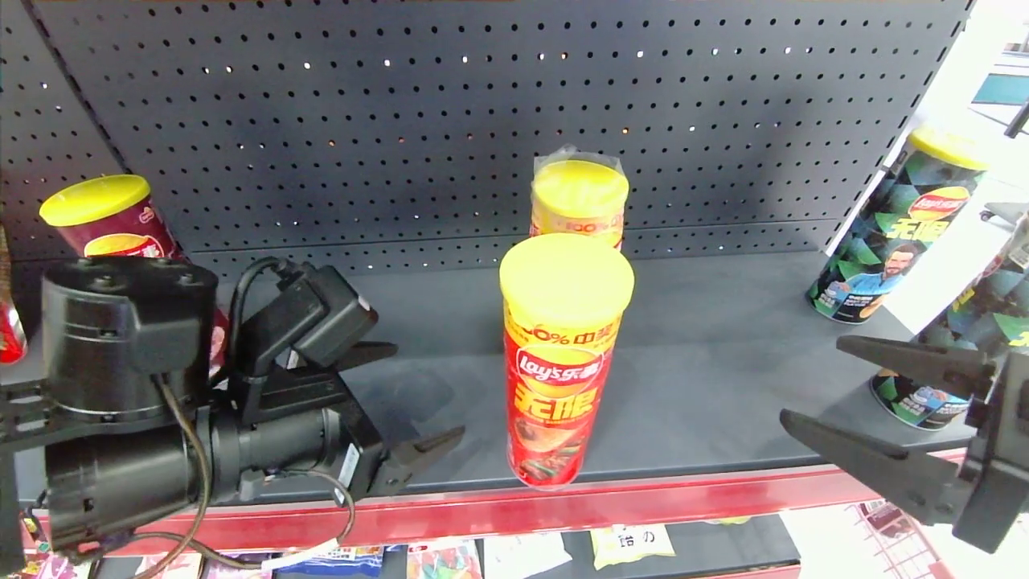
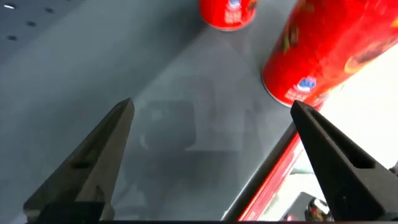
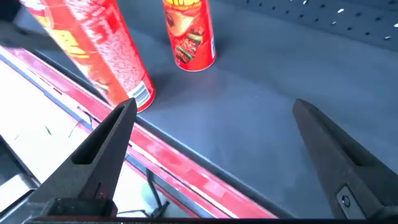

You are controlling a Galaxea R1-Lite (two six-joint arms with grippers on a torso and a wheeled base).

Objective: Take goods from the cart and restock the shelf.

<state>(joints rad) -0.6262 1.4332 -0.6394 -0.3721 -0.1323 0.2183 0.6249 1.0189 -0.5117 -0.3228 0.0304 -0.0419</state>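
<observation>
1. A dark grey, matte metal shelf ran across the middle of the head view, and its front lip was glossy red.
2. Behind it rose a dark perforated metal back panel, filling the upper frame, with points of light showing through some holes.
3. A glossy red crisp can, cylindrical with a flat yellow plastic lid, stood upright at the centre of the frame, close to the front lip.
4. A second can of the same red and yellow stood behind it, near the back panel, with crinkled clear wrap over its lid.
5. A maroon can with a yellow lid stood at the upper left, partly hidden by the left arm.
6. Two dark green printed cans stood at the right edge: the farther green can with a yellow lid, and the nearer green can partly behind the right arm.
7. The left pincer, black with pointed fingers, hung at the lower left over the shelf. Its fingers were spread wide and held nothing, well apart from the red crisp can.
8. The right pincer sat at the lower right by the front lip, likewise spread and empty.
9. Flat printed packets lay below the lip along the bottom of the frame.
</observation>
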